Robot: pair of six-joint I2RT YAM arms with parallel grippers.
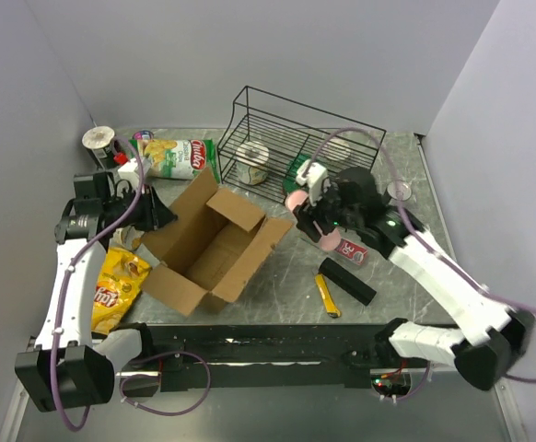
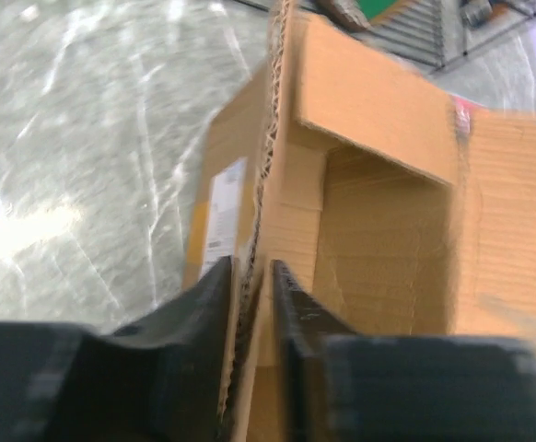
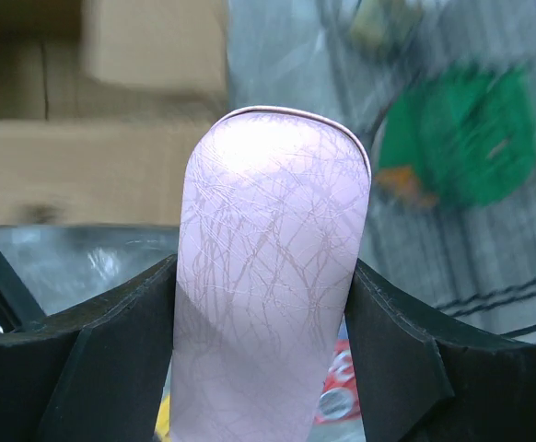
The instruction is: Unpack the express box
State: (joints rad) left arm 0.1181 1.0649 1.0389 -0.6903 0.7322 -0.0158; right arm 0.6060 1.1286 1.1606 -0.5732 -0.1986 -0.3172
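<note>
The express box (image 1: 215,249) lies open in the middle of the table, brown cardboard with its flaps spread and nothing to be seen inside. My left gripper (image 1: 162,219) is at its left flap. In the left wrist view the flap's corrugated edge (image 2: 261,166) runs between the fingers of the left gripper (image 2: 252,267). The jaws stand slightly apart, with a thin gap on the right side. My right gripper (image 1: 312,219) hovers right of the box, shut on a pale pink crackle-patterned container (image 3: 273,276) that fills the span between its fingers.
A black wire basket (image 1: 296,138) at the back holds a white roll (image 1: 252,161) and a green item (image 1: 303,170). A green-white snack bag (image 1: 178,158) lies back left and a yellow chip bag (image 1: 121,285) front left. A red can (image 1: 353,250), black bar (image 1: 346,281) and yellow stick (image 1: 327,295) lie right.
</note>
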